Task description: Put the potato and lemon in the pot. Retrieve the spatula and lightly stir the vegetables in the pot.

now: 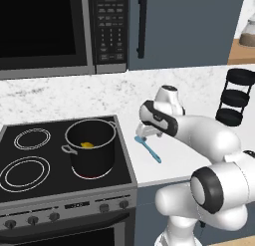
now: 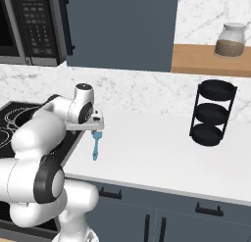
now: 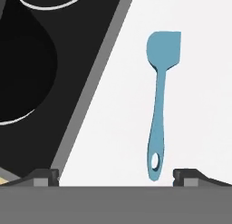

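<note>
A: What takes up most of the scene?

B: A white table (image 2: 162,153) runs across it, with a black stove (image 1: 55,155) let into it on the left. A microwave (image 1: 60,31) hangs above the stove, beside a blue-grey cabinet (image 2: 122,28).

A: And the robot?

B: Its white arm (image 1: 209,140) reaches from the lower right of the left base view toward ten o'clock, bent over the table just right of the stove.

A: Where is the pot?

B: The pot (image 1: 92,145) stands upright on the stove's near right burner. Inside, at the bottom, lies something small and yellow, the lemon (image 1: 87,145). I cannot make out a second piece.

A: Anything else on the table?

B: A black three-tier rack (image 2: 212,113) stands far to the right, at about three o'clock from the arm. Above it, a jar (image 2: 229,40) sits on a wooden shelf (image 2: 206,60).

A: Where is the spatula?

B: The light-blue spatula (image 3: 158,105) lies flat on the table just right of the stove's edge. In the hand view it runs from twelve to six o'clock, blade at the top, and the handle end, with its small hole, at the bottom.

A: What about the claw?

B: The claw (image 3: 116,175) hangs above the spatula, jaws spread wide and holding nothing. The handle end falls between the two fingertips (image 3: 186,175), nearer the right one.
</note>
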